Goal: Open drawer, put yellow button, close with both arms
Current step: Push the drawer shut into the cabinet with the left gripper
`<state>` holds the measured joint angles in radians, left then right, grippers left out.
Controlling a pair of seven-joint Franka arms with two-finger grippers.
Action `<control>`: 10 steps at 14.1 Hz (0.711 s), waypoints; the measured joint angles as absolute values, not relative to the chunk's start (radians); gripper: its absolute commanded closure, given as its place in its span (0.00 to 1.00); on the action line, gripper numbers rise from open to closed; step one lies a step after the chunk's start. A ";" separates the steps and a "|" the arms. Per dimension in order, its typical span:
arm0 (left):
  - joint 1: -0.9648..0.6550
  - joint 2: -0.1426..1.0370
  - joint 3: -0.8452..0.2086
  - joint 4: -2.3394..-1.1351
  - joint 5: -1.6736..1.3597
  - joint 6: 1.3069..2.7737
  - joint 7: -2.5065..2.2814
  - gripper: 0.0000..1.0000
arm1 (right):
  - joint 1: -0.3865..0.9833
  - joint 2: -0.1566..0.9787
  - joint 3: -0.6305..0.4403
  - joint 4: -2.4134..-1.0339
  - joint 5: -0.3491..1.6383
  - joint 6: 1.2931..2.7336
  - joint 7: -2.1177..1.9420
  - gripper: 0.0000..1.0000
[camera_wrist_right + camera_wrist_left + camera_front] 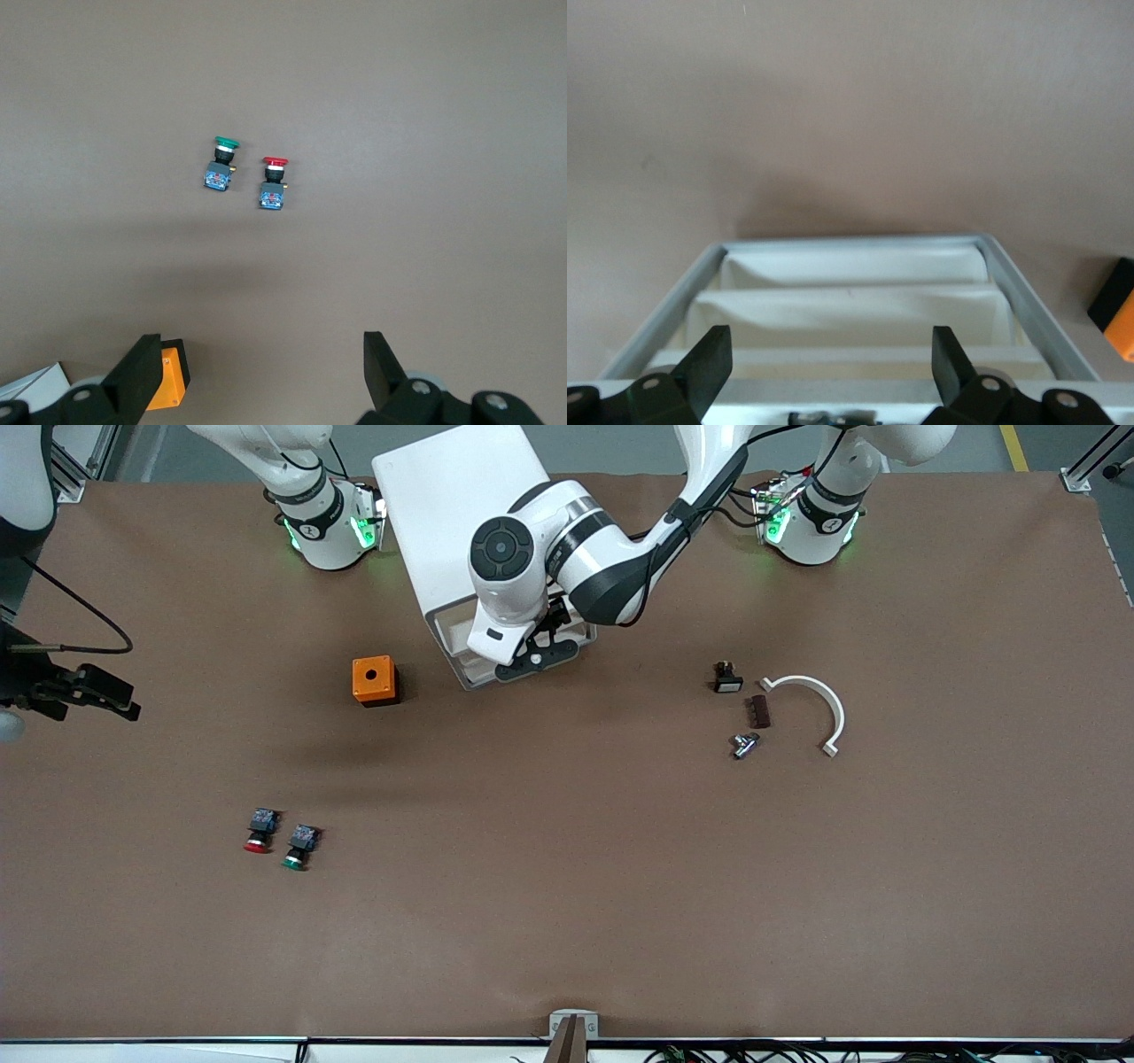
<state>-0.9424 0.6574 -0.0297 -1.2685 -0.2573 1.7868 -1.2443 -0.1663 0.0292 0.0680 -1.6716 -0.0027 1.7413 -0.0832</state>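
Jaws of the left gripper (pixel 828 372) stand spread apart, grasping nothing, over the front of the white cabinet (pixel 461 514), whose stepped cream drawer fronts show in the left wrist view. Jaws of the right gripper (pixel 261 376) are likewise released, empty, above bare counter (pixel 567 886) toward the right arm's end. Two push buttons lie side by side nearer the front camera: one red-capped button (pixel 258 834), one green-capped button (pixel 299 849). The yellow button appears in no view. One orange box (pixel 374 680) sits beside the cabinet. One white curved bracket (pixel 819 704) and three small parts lie toward the left arm's end. No writing is legible.
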 measured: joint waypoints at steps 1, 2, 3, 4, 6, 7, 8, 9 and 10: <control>-0.944 0.660 -0.030 -1.273 -0.290 1.787 -1.247 0.01 | -0.166 0.027 0.069 -1.660 -0.005 1.736 -0.084 0.00; -0.945 0.661 -0.030 -1.279 -0.320 1.787 -1.248 0.01 | -0.166 0.027 0.071 -1.650 -0.008 1.735 -0.084 0.00; -0.945 0.662 -0.031 -1.286 -0.348 1.787 -1.248 0.01 | -0.166 0.027 0.072 -1.643 -0.011 1.734 -0.084 0.00; -0.945 0.662 -0.031 -1.291 -0.373 1.787 -1.248 0.01 | -0.166 0.027 0.073 -1.640 -0.013 1.734 -0.084 0.00; -0.944 0.663 -0.031 -1.300 -0.421 1.787 -1.248 0.01 | -0.166 0.027 0.074 -1.638 -0.015 1.734 -0.080 0.00; -0.943 0.663 -0.030 -1.303 -0.442 1.787 -1.248 0.01 | -0.166 0.027 0.074 -1.636 -0.015 1.734 -0.078 0.00; -0.940 0.663 -0.028 -1.304 -0.459 1.787 -1.248 0.01 | -0.166 0.027 0.075 -1.634 -0.015 1.734 -0.077 0.00; -0.936 0.663 -0.027 -1.306 -0.472 1.786 -1.248 0.01 | -0.166 0.027 0.077 -1.634 -0.015 1.734 -0.076 0.00; -0.934 0.663 -0.027 -1.308 -0.479 1.786 -1.247 0.01 | -0.166 0.027 0.078 -1.634 -0.015 1.734 -0.075 0.00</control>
